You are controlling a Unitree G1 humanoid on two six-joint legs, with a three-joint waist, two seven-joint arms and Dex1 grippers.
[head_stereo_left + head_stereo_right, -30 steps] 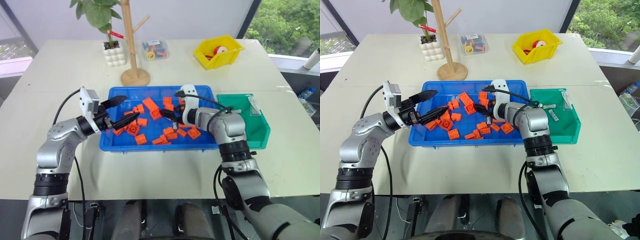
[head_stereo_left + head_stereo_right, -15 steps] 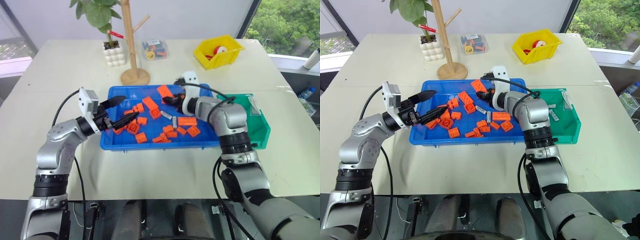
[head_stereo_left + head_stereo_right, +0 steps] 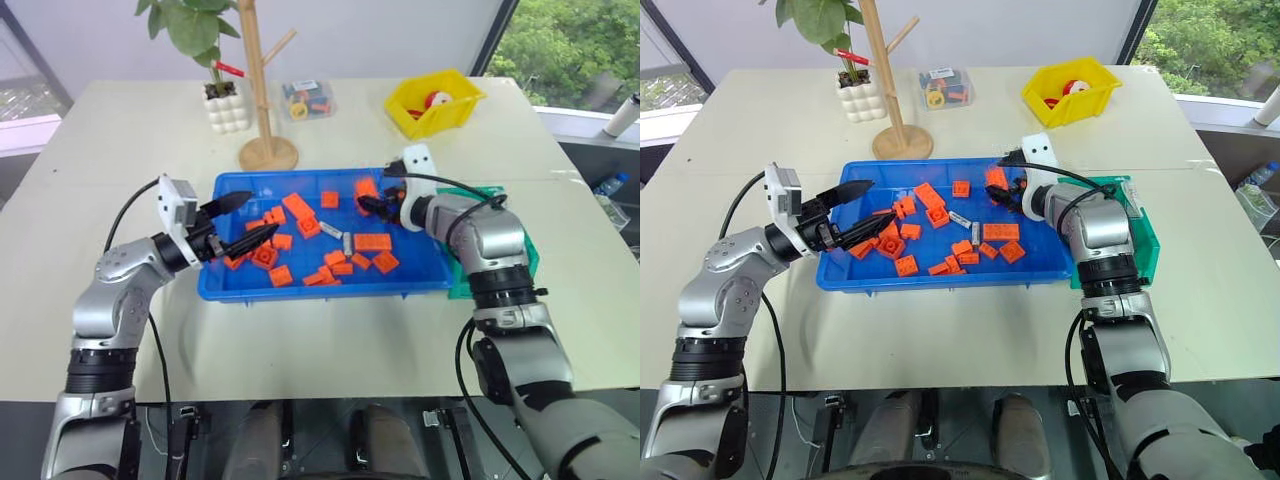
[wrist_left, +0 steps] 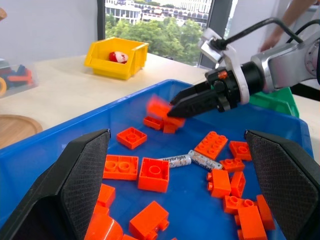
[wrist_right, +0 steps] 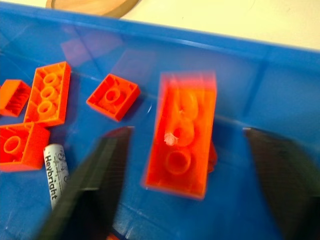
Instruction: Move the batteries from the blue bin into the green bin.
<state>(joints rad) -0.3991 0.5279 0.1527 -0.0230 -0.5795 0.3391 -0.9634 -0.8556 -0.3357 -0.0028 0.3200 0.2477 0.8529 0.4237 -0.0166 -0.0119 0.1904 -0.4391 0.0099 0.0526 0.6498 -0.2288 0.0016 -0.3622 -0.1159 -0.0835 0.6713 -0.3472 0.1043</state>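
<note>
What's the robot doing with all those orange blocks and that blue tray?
It is sorting batteries out of the blue bin into the green bin. Two batteries lie among the orange bricks in the middle of the blue bin. The right gripper hangs open over the bin's far right corner, above an orange brick, holding nothing. The left gripper waits open over the bin's left end.

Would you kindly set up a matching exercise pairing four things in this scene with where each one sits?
Things:
1. batteries
2. yellow bin
3. potted plant
4. green bin

Places:
A. beside the wooden stand, far side of the table
B. against the blue bin's right end
C. among orange bricks in the blue bin
D. far right part of the table

Pairs: 1-C, 2-D, 3-A, 4-B
</note>
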